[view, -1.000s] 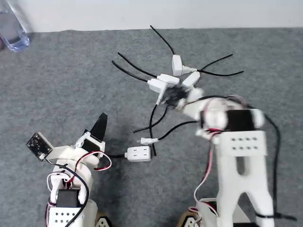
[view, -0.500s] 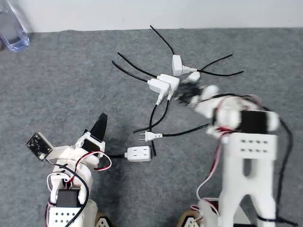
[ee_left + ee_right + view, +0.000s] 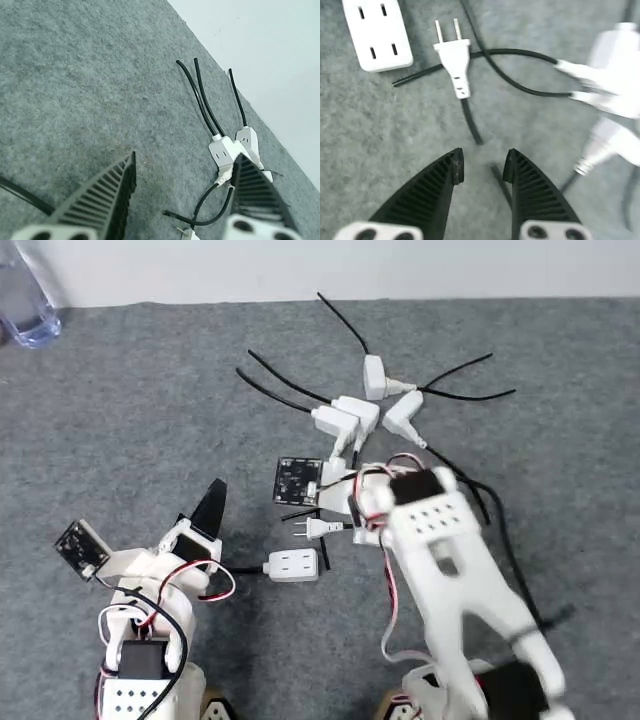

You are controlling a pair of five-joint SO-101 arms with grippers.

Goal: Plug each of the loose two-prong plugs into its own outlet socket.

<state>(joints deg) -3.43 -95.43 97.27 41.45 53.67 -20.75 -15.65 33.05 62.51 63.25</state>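
Grey felt matting (image 3: 120, 420) covers the table up to a white wall (image 3: 400, 265), with a clear plastic bottle (image 3: 22, 305) standing at the far corner. Near the middle lies a loose white two-prong plug (image 3: 314, 529) with a black cord, just beside a flat white outlet block (image 3: 293, 563) but apart from it, none of its sockets filled. In the right wrist view the plug's prongs point away from the right claw (image 3: 482, 162), which hangs over the plug's own cord with its ridged black fingers (image 3: 440, 185) slightly parted and nothing between them. Another thin black cable (image 3: 520, 55) crosses just behind the plug's body, and a short black cord end (image 3: 415, 75) lies between plug and block. Farther back sits a cluster of white adapters and plugs (image 3: 345, 415), black leads fanning out from it. The left claw (image 3: 186, 160) hovers over bare matting near the outlet block, wide open and holding nothing.
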